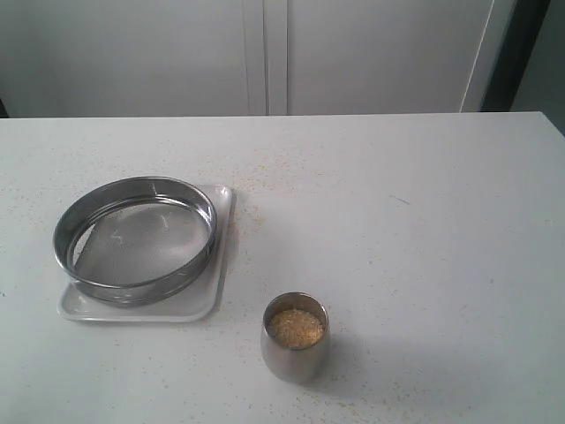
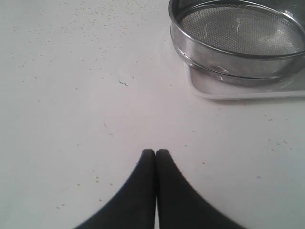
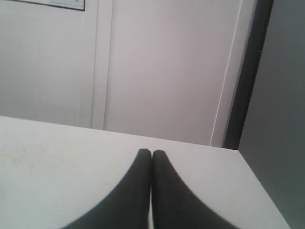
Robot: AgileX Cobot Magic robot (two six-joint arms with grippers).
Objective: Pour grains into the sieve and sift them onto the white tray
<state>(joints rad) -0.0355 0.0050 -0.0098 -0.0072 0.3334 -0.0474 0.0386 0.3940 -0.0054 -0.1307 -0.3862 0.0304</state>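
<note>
The sieve (image 1: 135, 238), a wide shiny steel hoop with a mesh base, rests on the white tray (image 1: 212, 296) at the left of the table. Golden-yellow grains (image 1: 296, 328) fill a small rounded steel cup (image 1: 295, 349) near the front middle. No arm shows in the exterior view. In the left wrist view my left gripper (image 2: 155, 151) is shut and empty above bare table, with the sieve (image 2: 238, 38) and the tray (image 2: 248, 91) some way beyond it. My right gripper (image 3: 151, 152) is shut and empty too, held high and pointing across the table toward its far corner.
Loose specks of grain (image 1: 265, 168) are scattered on the white table (image 1: 424, 230) around the tray. White cabinet doors (image 1: 265, 53) stand behind the table's far edge. A dark gap (image 3: 248, 71) runs beside the cabinet past the table's far corner.
</note>
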